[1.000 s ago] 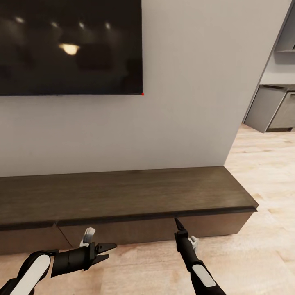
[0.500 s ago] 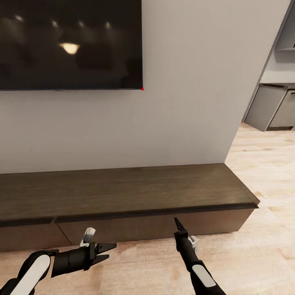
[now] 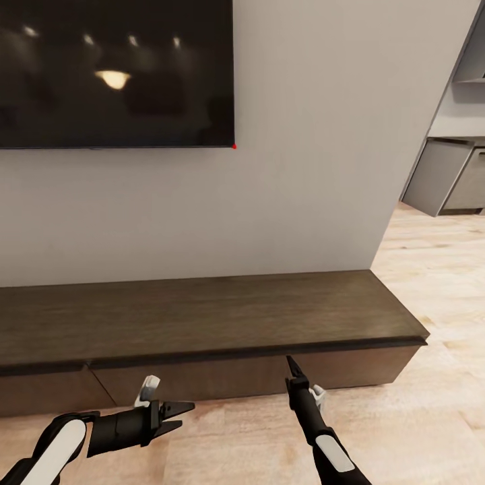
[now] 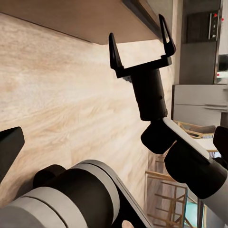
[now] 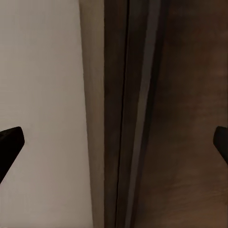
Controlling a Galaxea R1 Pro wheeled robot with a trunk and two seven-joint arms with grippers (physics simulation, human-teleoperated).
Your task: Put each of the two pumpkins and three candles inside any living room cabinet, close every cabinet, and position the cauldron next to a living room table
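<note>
- Head view: I face the long, low dark-brown cabinet (image 3: 202,316) standing against the grey wall (image 3: 303,168) under the dark television (image 3: 114,74). Its flat drawer fronts look shut and its top is bare; no pumpkin or candle sits on it.
- My right end effector (image 3: 292,367) points up at the underside of the cabinet's front edge, toward its right end, tip just beside the seam over the drawer front. From here its fingers read as one edge-on blade.
- My left end effector (image 3: 180,415) hangs low over the wooden floor (image 3: 431,417), in front of the left part of the cabinet's right drawer, fingers spread and holding nothing.
- Left wrist view: the right end effector (image 4: 140,45) shows clearly here, two fingers parted wide and empty, close under the cabinet's edge.
- Right wrist view: both fingertips (image 5: 9,142) sit far apart at the frame's sides, with the dark groove between top and drawer front running between them.
- Risk, as I judge it: handleless fronts give little to hook. If I come in slightly off the groove, a fingertip could jam against the overhanging top or slide off the face, so the drawer stays closed.
</note>
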